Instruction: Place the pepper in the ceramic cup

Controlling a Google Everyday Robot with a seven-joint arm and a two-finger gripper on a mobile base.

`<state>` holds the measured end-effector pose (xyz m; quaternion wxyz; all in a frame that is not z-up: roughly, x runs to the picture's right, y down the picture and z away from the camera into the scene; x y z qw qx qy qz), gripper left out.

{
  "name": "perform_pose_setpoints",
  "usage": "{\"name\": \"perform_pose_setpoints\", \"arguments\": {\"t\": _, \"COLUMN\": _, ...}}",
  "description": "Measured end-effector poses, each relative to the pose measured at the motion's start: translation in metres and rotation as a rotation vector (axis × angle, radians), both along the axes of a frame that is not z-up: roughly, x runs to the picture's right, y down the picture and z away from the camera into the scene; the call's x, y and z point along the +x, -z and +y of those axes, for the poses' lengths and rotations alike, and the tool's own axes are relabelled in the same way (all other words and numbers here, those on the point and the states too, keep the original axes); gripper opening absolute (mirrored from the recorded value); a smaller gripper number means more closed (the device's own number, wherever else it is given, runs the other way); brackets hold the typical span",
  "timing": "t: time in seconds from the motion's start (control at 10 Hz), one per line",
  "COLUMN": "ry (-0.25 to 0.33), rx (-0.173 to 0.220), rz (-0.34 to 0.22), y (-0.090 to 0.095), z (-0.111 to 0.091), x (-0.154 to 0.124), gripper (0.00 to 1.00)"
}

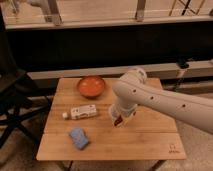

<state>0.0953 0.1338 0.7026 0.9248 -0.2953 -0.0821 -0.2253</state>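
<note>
While the white arm sweeps in from the right, we see the gripper (118,120) well above the middle of the wooden surface (150,142); its jaws appear clenched on the pepper (118,121), a small dark red sliver that shows just beneath them, pointing down as if carried for a drop from above. We can see the ceramic cup, partly hidden behind the gripper's tip; we judge the gripper hangs about where a drop would call for it, but we cannot confirm that. An orange-red bowl (91,86) sits near the far edge, apart from the gripper; a white bottle (81,112) lies on its side just left of the gripper, but too far below it for a sideways drift to nudge it; a blue sponge (78,138) rests nearer the front edge, well out of the way. We judge the placing not yet done, the pepper being in the jaws.
</note>
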Motion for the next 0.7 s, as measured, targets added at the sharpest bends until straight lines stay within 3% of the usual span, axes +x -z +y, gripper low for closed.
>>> {"name": "perform_pose_setpoints", "arguments": {"t": 0.7, "ry": 0.021, "rx": 0.013, "rz": 0.022, "y": -0.015, "z": -0.013, "x": -0.012, "gripper": 0.00}}
